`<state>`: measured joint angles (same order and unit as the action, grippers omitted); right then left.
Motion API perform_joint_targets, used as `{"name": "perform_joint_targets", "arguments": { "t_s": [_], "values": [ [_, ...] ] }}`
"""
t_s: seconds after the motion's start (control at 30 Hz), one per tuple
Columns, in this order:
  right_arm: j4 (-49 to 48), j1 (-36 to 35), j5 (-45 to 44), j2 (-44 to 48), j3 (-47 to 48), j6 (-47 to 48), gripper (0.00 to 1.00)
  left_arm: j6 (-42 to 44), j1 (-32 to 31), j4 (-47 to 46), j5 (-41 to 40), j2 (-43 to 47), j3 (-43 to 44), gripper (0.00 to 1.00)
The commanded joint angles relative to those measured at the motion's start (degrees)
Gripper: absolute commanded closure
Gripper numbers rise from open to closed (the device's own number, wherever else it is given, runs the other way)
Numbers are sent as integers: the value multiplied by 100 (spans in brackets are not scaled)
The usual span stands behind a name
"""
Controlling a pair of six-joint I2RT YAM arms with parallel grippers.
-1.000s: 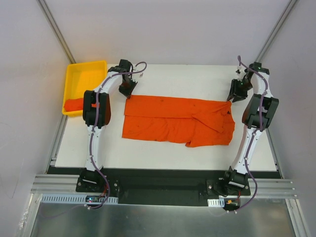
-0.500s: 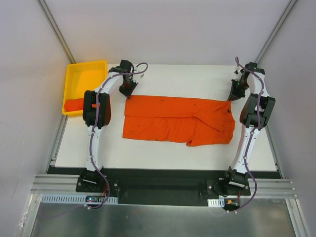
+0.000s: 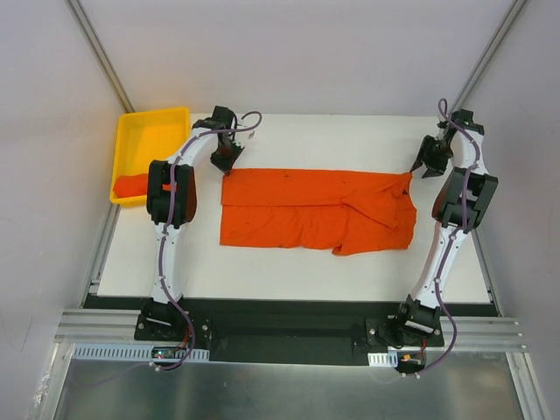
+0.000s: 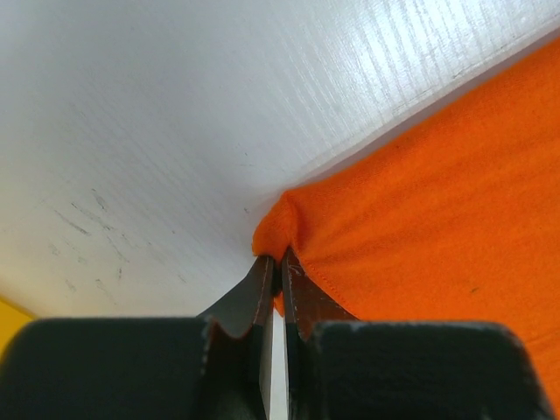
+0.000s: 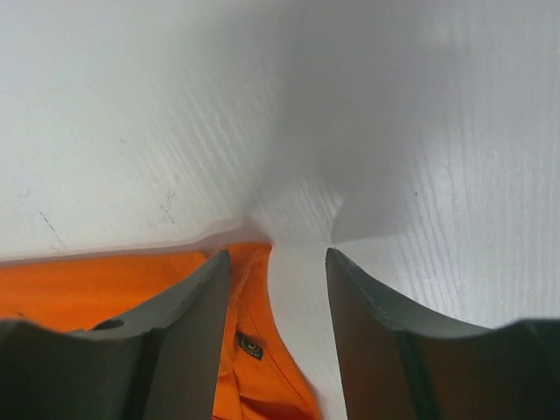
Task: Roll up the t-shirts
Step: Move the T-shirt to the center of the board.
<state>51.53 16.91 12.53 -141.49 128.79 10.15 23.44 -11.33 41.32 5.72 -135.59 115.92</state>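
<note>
**Shirt laid out, roll yet to begin.** A plain bright orange soft-cloth t-shirt [image 3: 306,206] lies flat and folded lengthwise across the middle of the white bench [image 3: 306,140]. It stops well short of both the left edge and the right edge, and sits about midway between the far edge and the near one.

The left gripper [image 4: 278,262] is clenched on the shirt's far-left corner, with a pinch of hem caught between its fingers. The right gripper [image 5: 278,258] hovers at the far-right corner with its fingers released and standing apart. The cloth's tip shows beside one finger, and nothing is held.

A second orange shirt [image 3: 131,185] sits crumpled at the near end of the yellow plastic tray [image 3: 157,131], beside the bench's far-left corner.

The task appears to be at an early stage: the shirt is spread and straightened, no roll has started, and the shirt in the tray has not been dealt with.

Against a second ago, the right arm has swung outward toward the right edge. The shirt's right end now lies drawn straighter, its far corner pulled to a point. The left side is unchanged.
</note>
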Motion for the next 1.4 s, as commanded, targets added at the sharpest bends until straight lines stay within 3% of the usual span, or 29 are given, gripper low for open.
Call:
{"name": "perform_joint_targets", "arguments": {
  "t_s": [0.0, 0.07, 0.1, 0.23, 0.33, 0.43, 0.5, 0.63, 0.77, 1.0, 1.37],
  "values": [
    [-11, 49, 232, 666, -82, 399, 49, 55, -9, 377, -141, 287, 194, 100],
    [15, 154, 118, 806, -152, 671, 48, 55, -18, 386, -62, 349, 448, 93],
    [33, 207, 126, 851, -240, 768, 48, 29, -27, 386, -79, 366, 554, 80],
    [15, 410, 134, 1009, -311, 980, 42, -24, -27, 386, -141, 533, 984, 57],
    [68, 507, 441, 1115, -337, 1207, 39, -76, -36, 386, -80, 726, 951, 50],
    [375, 350, 908, 1202, -555, 2032, 50, -50, -97, 403, 52, 981, 688, 49],
    [498, 182, 900, 1395, -924, 2864, 58, -68, -106, 473, 350, 1087, 477, 50],
    [367, -283, 839, 1686, -1882, 3528, 61, -112, -123, 702, 1115, 1306, -85, 61],
    [367, -521, 680, 1564, -2095, 3661, 69, -103, -141, 886, 1520, 1360, -482, 100],
    [525, -610, -443, 1098, -1875, 3652, 76, 117, -106, 974, 1205, 1237, -1386, 100],
    [612, -320, -603, 1054, -1875, 3573, 75, 301, 87, 869, 615, 560, -1327, 100]
  ]
}}
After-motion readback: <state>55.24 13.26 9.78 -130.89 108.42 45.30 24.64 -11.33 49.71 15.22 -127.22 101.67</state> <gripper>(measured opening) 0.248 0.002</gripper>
